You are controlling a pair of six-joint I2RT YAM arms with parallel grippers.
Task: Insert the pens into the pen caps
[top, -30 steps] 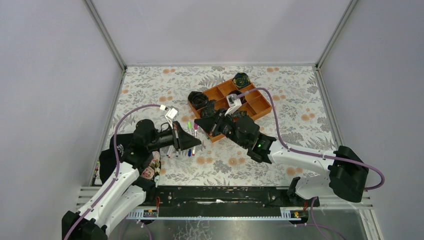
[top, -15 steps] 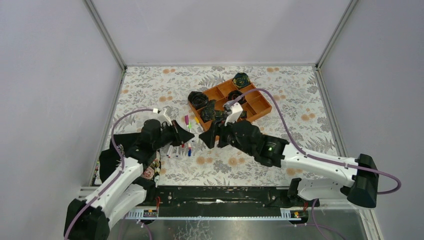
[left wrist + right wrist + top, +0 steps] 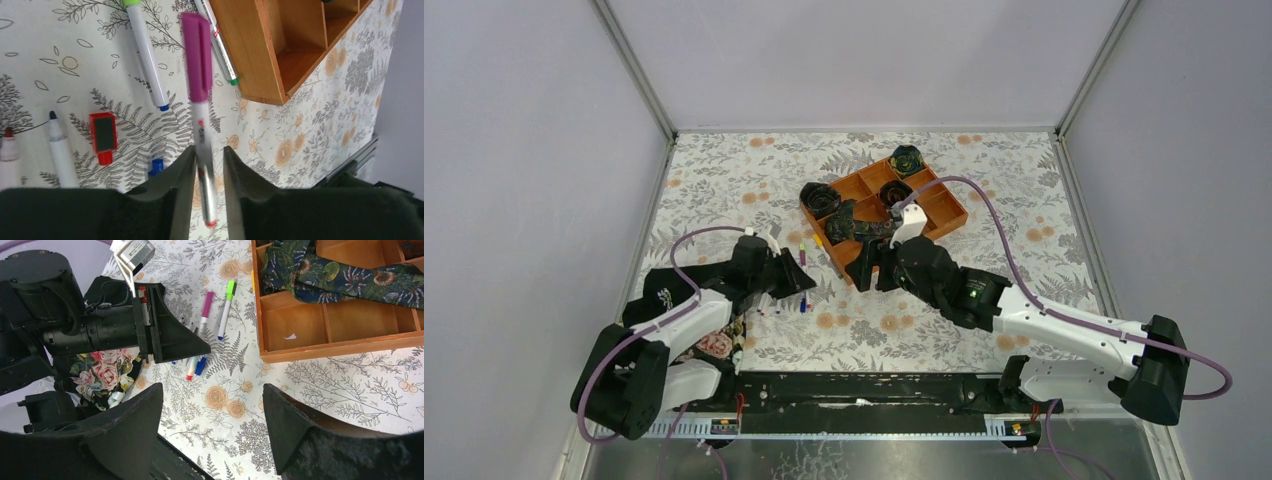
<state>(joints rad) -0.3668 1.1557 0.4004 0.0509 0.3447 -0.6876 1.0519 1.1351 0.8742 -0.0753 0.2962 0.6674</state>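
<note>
A white pen with a magenta cap (image 3: pixel 200 125) runs between the fingers of my left gripper (image 3: pixel 208 150). It rests against the left finger, with a gap at the right one, and its red end points back toward the wrist. Seen from the right wrist, the same pen (image 3: pixel 205 310) slants across the fingertips of my left gripper (image 3: pixel 809 283). A green-capped pen (image 3: pixel 145 55), another pen (image 3: pixel 220 50) by the tray, a red cap (image 3: pixel 103 136) and a blue cap (image 3: pixel 156 166) lie nearby. To the right, my right gripper (image 3: pixel 212 390) hovers wide open with nothing in it.
An orange wooden tray (image 3: pixel 340 345) with compartments holds dark leaf-print fabric (image 3: pixel 350 275). Two uncapped pens (image 3: pixel 60 150) lie at the left of the group. A dark floral cloth (image 3: pixel 105 370) sits under the left arm, near the front rail.
My right gripper has opened and drawn back to the right, away from the left one. My left gripper has dropped toward the table and its jaws have loosened around the magenta-capped pen.
</note>
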